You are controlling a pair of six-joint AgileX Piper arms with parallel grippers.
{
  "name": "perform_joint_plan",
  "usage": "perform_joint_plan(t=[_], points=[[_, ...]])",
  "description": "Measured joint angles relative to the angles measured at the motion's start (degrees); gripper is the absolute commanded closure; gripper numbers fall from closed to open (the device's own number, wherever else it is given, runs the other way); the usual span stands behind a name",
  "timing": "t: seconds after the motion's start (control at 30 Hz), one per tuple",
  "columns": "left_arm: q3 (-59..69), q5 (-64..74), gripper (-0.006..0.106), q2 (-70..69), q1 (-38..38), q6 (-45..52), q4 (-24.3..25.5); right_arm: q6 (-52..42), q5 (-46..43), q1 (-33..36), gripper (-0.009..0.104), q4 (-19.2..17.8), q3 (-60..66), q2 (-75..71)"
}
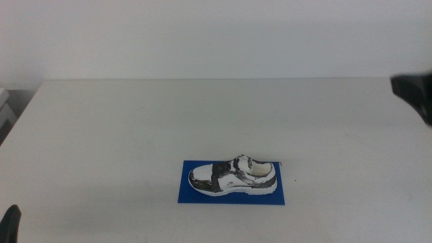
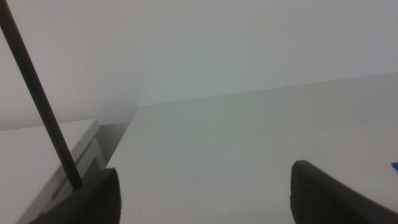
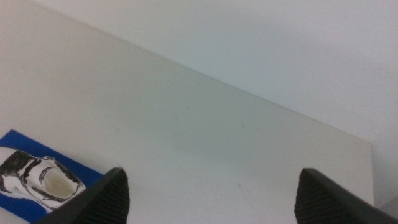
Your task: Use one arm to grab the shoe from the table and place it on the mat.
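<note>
From the middle view, I count one shoe [image 1: 234, 175] lying flat on one mat [image 1: 191, 193], low on the table [image 1: 101, 128]; the right gripper [image 1: 415, 91] hangs at the right edge, well apart. I'd retreat high, clear of the shoe. Through the left wrist view, the left gripper [image 2: 205, 196] waits, jaws wide. In the right wrist view, jaws wide, nothing held, shoe near.
</note>
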Motion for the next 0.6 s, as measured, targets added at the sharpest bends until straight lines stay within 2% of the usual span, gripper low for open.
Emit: perform_joint_plan(t=[0.23, 0.47, 0.6], points=[[0.0, 0.0, 0.007, 0.0, 0.0, 0.0, 0.0, 3.9, -15.5, -0.1, 0.024, 0.0, 21.1, -15.4], [0.0, 0.0, 0.007, 0.0, 0.0, 0.0, 0.0, 5.2, -36.9, -0.1, 0.024, 0.0, 39.9, -28.3], [0.0, 0.0, 0.007, 0.0, 0.0, 0.0, 0.0, 5.3, -41.3, -0.1, 0.024, 0.3, 46.2, -33.3]])
